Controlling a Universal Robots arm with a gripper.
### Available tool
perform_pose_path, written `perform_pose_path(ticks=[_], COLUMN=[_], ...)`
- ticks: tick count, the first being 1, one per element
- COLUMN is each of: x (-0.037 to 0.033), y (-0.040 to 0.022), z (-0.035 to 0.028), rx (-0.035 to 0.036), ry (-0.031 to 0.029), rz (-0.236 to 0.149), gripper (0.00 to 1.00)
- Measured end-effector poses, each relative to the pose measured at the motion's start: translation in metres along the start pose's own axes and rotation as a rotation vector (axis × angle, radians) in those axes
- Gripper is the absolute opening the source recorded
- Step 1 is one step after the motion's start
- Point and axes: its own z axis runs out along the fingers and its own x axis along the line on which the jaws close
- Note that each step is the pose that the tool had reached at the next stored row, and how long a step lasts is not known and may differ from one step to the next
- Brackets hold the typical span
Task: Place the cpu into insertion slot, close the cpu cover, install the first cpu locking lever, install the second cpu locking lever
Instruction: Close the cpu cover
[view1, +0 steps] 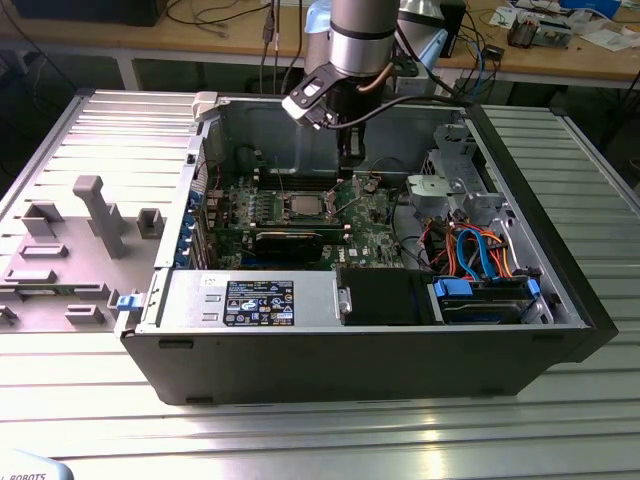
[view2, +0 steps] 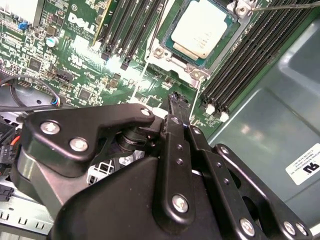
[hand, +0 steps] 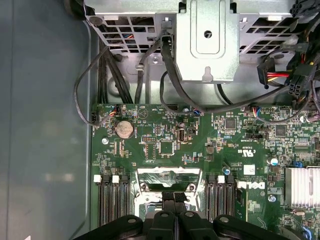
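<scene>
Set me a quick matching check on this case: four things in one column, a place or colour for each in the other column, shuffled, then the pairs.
Things:
A. cpu
B. gripper
C. coin battery
D. drive cables

Descriptions:
1. blue and orange, toward the exterior view's right of the case
2. black, above the green board
3. silver-grey top, lying in the insertion slot
4. round and silvery, sitting on that board

Pairs: A-3, B-2, C-4, D-1.
</scene>
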Motion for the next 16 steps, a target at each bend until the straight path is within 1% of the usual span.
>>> perform_pose_path(ticks=[13, 15, 16], x=[0.0000, 0.0000, 0.0000], y=[0.0000, 0.0020, 0.0020], z=[0.0000, 0.0001, 0.0001], rx=[0.0000, -0.0001, 0.0000], ry=[0.0000, -0.0001, -0.0001], rz=[-0.001, -0.001, 0.000], gripper=[0.11, 0.11, 0.11])
